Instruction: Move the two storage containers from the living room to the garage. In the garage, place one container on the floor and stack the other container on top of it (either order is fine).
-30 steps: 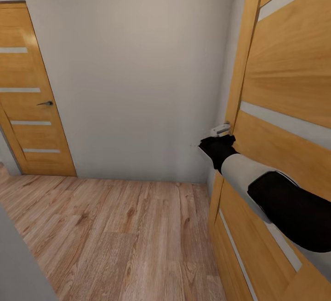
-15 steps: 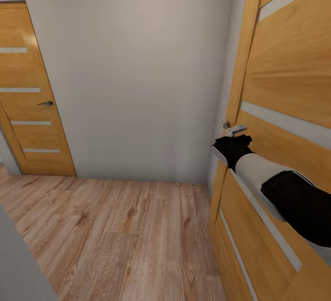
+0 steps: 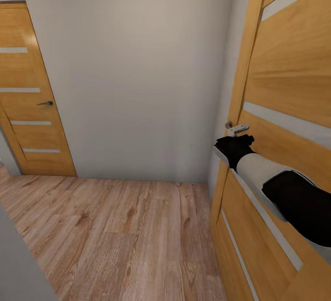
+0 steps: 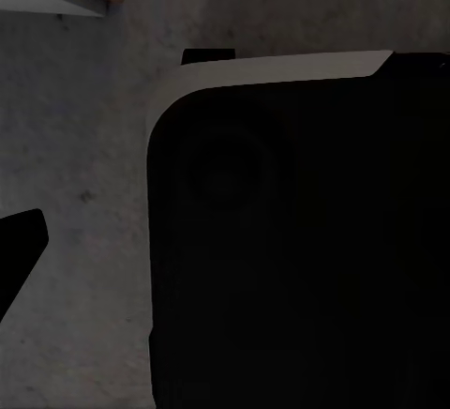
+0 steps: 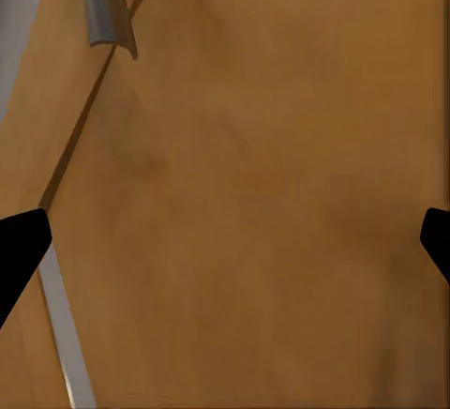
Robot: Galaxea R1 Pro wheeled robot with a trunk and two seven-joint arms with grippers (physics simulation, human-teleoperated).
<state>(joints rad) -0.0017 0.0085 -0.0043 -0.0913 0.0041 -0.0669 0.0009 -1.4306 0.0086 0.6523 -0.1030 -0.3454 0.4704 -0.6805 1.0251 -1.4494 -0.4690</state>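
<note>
Your right arm (image 3: pixel 276 186) is a pale grey sleeve between glossy black joints; your right gripper (image 5: pixel 225 235) has black fingertips (image 5: pixel 19 240).

The right arm (image 3: pixel 276 181) reaches forward, its jaws spread wide apart.

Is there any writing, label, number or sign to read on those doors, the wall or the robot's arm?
None. The near wooden door, its handle, the far door, the pale wall, the plank floor and the right arm carry no readable text. The right gripper faces plain wood.
</note>
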